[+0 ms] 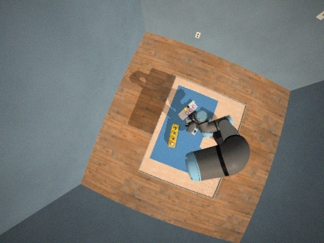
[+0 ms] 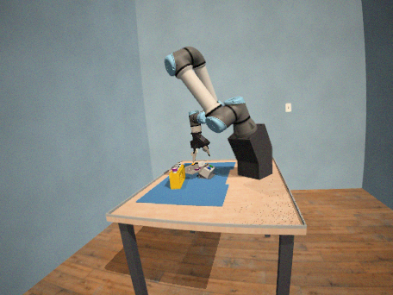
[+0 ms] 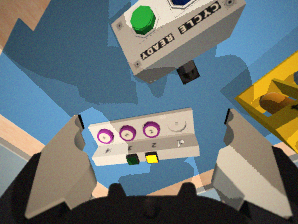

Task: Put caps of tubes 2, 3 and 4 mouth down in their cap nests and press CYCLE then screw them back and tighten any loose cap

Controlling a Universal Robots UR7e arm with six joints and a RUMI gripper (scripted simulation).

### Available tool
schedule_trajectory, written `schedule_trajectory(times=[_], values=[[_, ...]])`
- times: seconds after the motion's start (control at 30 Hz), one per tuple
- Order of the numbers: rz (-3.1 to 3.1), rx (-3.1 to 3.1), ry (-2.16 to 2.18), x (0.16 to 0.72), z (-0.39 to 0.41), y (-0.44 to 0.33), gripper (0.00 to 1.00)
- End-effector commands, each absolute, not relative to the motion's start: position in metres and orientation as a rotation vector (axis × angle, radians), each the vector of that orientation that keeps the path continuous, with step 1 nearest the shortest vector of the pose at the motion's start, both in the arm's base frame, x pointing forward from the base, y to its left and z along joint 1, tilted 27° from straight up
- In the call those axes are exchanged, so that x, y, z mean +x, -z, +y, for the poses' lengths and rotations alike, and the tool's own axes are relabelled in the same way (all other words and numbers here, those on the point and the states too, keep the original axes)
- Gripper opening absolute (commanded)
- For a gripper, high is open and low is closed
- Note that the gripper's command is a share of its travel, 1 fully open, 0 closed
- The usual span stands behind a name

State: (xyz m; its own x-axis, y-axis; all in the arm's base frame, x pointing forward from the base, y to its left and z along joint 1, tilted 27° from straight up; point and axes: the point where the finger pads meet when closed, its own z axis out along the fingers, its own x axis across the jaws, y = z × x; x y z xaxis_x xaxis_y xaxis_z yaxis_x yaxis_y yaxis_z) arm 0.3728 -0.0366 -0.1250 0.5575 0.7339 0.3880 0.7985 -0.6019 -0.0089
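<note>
My gripper [image 1: 189, 120] [image 2: 202, 159] [image 3: 152, 112] is open and empty above the cap tray [image 1: 182, 114] [image 3: 112, 156]. In the wrist view, purple-rimmed caps sit in nest 2 [image 3: 151, 130], nest 3 [image 3: 127, 133] and nest 4 [image 3: 105, 136]; nest 1 [image 3: 177, 125] is empty. The amber lamp [image 3: 151, 158] is lit bright yellow and the green lamp [image 3: 132, 159] is dark. The yellow decapping station [image 1: 170, 136] [image 2: 177, 180] carries one cap [image 1: 172, 144] at its near end; its other tubes look uncapped. The green READY key [image 3: 143, 20] and blue CYCLE key [image 3: 181, 2] show.
The grey key housing [image 1: 192, 130] [image 2: 207, 173] [image 3: 220, 32] stands between the tray and the arm's base, with a dark block [image 3: 188, 72] at its side. The decapping station's edge comes in at the right of the wrist view. A blue mat [image 1: 161, 153] [image 2: 194, 196] lies under the stations.
</note>
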Motion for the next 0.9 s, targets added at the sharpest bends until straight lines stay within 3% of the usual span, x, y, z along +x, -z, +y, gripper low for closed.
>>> schedule_trajectory(times=[0.0,0.5,0.87], values=[[-1.492,-2.492,0.632,0.383,-0.047,0.129,1.0],[-1.524,-2.475,0.644,0.445,-0.123,0.15,1.0],[-1.524,-2.475,0.644,0.448,-0.125,0.151,1.0]])
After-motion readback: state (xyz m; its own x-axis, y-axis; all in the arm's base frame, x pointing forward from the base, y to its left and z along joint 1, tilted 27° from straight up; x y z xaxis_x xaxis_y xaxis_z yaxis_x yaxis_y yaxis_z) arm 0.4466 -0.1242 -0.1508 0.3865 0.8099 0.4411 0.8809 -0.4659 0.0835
